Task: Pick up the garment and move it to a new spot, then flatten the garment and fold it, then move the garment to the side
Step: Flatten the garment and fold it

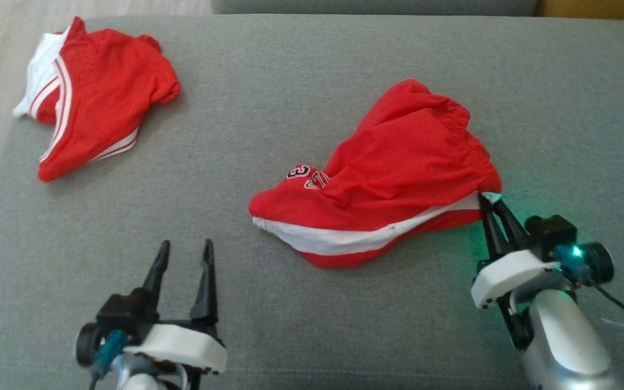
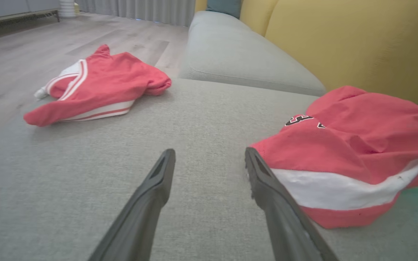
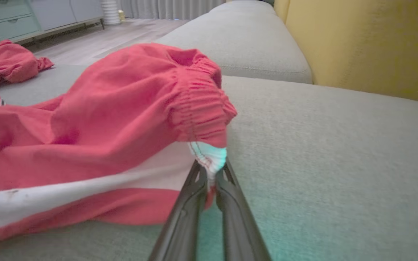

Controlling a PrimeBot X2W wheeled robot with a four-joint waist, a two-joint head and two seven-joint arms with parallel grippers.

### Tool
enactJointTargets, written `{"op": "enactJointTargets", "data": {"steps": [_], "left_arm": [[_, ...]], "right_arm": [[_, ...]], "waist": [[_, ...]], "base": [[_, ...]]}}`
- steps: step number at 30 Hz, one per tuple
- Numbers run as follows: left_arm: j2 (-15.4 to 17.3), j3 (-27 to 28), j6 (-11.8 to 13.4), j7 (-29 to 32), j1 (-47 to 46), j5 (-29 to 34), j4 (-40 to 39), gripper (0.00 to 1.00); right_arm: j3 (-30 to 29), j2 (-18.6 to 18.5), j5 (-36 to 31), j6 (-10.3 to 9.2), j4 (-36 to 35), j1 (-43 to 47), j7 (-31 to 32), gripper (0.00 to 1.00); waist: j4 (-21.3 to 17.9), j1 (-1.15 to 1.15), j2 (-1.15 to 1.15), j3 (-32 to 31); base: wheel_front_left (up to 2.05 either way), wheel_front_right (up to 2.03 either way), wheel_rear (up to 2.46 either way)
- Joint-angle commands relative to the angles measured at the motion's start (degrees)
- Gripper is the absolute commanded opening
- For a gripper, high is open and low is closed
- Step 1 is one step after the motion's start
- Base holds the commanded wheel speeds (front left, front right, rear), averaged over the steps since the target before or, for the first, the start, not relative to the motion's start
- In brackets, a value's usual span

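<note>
1. Grey seat cushion point(image 1: 301, 97): the landmark for this listing; it is carrying both garments and is stretching across the head view.
2. Red shorts point(image 1: 393, 179): lying crumpled on the cushion's right half, well in from its far edge. The gathered elastic waistband is facing the cushion's right end. A white band is running along the side nearest the cushion's front edge. A black and white number print is showing on a fold toward the cushion's middle.
3. Right gripper point(image 3: 210, 170): reaching in over the cushion's front right part. Its two dark fingers are pressing together on the white corner of the shorts, just below the waistband, with cloth showing between them. That corner is standing slightly raised off the cushion.
4. Green glow point(image 1: 474, 238): tinting the cushion's fabric right beside the right gripper.
5. Left gripper point(image 1: 186, 246): sitting over the cushion's front left part, jaws spread wide and gripping nothing. Its fingers are pointing toward the cushion's far edge, and bare fabric is showing between them.
6. Second red garment point(image 1: 101, 92): lying bunched at the cushion's far left corner. It has white stripes, and its white edge is reaching the cushion's rim.
7. Yellow backrest point(image 3: 368, 43): rising beyond the right part of the cushion's far edge.
8. Second grey cushion point(image 2: 238, 58): adjoining the landmark cushion's far edge.
9. Pale wood floor point(image 2: 85, 36): lying beyond the cushion's left end.
</note>
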Motion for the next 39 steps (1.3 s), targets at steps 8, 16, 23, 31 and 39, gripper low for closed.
{"op": "enactJointTargets", "data": {"steps": [8,16,23,31,39], "left_arm": [[-0.15,-4.86,-5.67,-0.71,-7.7,1.41,8.1,1.0],[-0.15,-7.79,-6.91,-0.71,-13.78,-0.4,20.52,1.0],[-0.15,-9.03,-8.43,-0.71,-16.18,-5.68,23.71,1.0],[-0.15,-10.13,-9.99,-0.71,-17.02,-7.91,24.3,1.0],[-0.15,-11.01,-10.49,-0.71,-17.22,-8.57,24.27,1.0]], "right_arm": [[-0.13,-0.09,2.34,-0.05,-5.68,1.85,1.49,0.0],[1.41,-0.07,3.02,-0.05,-6.46,1.34,1.97,0.0],[2.12,-0.07,3.27,-0.05,-5.79,0.96,1.53,0.0],[2.59,-0.06,3.37,-0.05,-4.91,0.68,1.15,0.0],[2.7,-0.06,3.28,-0.05,-4.37,0.54,0.71,0.0]], "waist": [[-3.61,0.0,0.0,1.27],[-5.67,0.0,0.0,2.04],[-6.29,0.0,0.0,2.25],[-6.71,0.0,0.0,2.14],[-7.1,0.0,0.0,1.98]], "base": [[0.0,0.0,0.0],[0.0,0.0,0.0],[0.0,0.0,0.0],[0.0,0.0,0.0],[0.0,0.0,0.0]]}}
